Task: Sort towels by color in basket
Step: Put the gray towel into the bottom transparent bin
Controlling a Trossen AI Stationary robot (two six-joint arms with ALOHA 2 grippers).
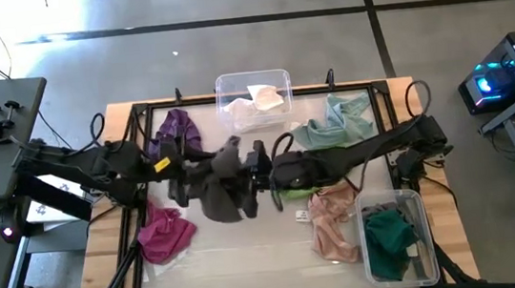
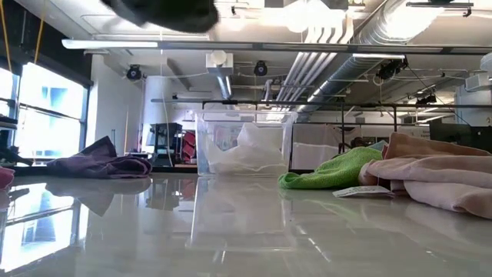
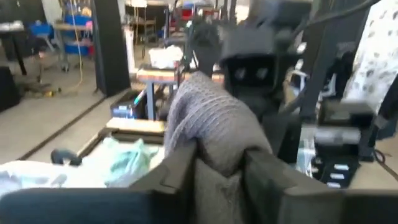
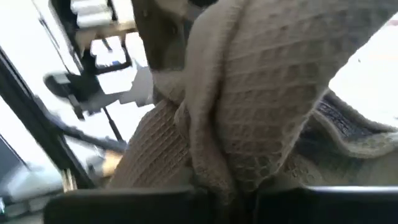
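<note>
A grey towel (image 1: 223, 181) hangs above the middle of the table between my two grippers. My left gripper (image 1: 201, 169) comes at it from the table's left and is shut on it. My right gripper (image 1: 252, 168) comes from the right and is also shut on it. On the table lie a purple towel (image 1: 177, 128), a magenta towel (image 1: 166, 232), a pale teal towel (image 1: 337, 121), a pink towel (image 1: 333, 220) and a lime green towel (image 2: 330, 171) partly under the right arm. My left gripper has a bunched part of the grey towel (image 3: 217, 149) between its two fingers (image 3: 174, 177), several layers thick. The fingers point level, from the table's left. The towel is lifted clear of the table. My right gripper pinches a fold of the grey towel (image 4: 230, 168) between its fingers, coming about level from the table's right. The cloth bulges out ahead of the fingers and hangs down, clear of the table.
A clear bin (image 1: 251, 79) with white towels stands at the far edge. Another clear bin (image 1: 416, 206) with a dark teal towel (image 1: 390, 235) stands near the front right corner. A dark frame runs around the table top. Bare table lies along the near edge.
</note>
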